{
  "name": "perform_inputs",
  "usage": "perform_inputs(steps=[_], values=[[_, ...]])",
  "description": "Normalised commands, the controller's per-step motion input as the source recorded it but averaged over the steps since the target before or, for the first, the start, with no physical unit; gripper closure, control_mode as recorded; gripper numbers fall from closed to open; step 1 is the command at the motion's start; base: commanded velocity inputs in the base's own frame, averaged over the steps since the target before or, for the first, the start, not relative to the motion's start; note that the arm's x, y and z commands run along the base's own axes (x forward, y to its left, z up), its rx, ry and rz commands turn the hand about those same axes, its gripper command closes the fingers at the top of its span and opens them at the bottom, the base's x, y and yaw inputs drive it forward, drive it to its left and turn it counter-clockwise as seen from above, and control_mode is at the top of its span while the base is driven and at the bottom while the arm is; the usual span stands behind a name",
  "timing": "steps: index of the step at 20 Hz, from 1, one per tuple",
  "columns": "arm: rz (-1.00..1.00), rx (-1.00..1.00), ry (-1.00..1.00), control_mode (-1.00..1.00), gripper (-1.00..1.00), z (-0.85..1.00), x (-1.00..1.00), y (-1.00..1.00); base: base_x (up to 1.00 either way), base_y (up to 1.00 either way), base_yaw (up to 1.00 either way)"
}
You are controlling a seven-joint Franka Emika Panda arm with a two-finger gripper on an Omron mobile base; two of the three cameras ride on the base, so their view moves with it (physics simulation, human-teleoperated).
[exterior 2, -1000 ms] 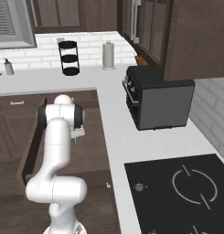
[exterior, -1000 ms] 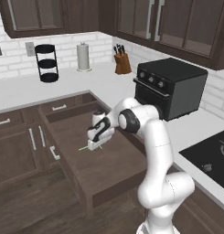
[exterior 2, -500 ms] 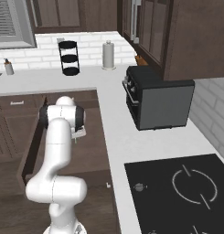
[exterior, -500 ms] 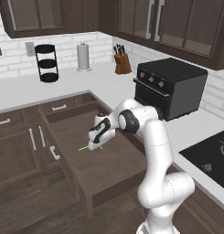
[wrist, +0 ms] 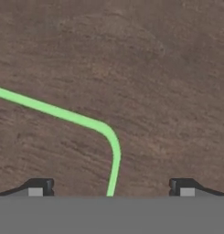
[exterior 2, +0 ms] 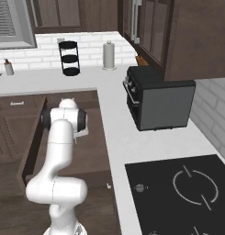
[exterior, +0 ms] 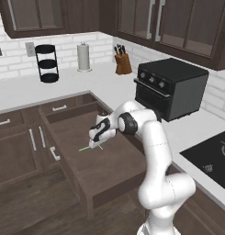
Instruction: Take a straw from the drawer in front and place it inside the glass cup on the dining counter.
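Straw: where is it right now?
The straw lies on the floor of the open drawer, directly below the open gripper, in front of the corner counter.

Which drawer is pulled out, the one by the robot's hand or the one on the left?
The drawer under the gripper, holding the green straw.

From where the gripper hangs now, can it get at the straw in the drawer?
Probably yes. The gripper hangs low inside the pulled-out drawer, jaws open, with the straw lying bare on the wood and running between the fingertips. Nothing lies over it.
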Motion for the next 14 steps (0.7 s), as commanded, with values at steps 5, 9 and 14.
perform_inputs(steps=[5,9,14], values=[[0.0,0.0,0.0,-1.0,-1.0,-0.36,0.08,0.02,0.0,0.0,0.0],[0.0,0.0,0.0,-1.0,-1.0,-0.49,0.0,0.09,0.0,0.0,0.0],[0.0,0.0,0.0,-1.0,1.0,-0.51,0.0,0.05,0.0,0.0,0.0]])
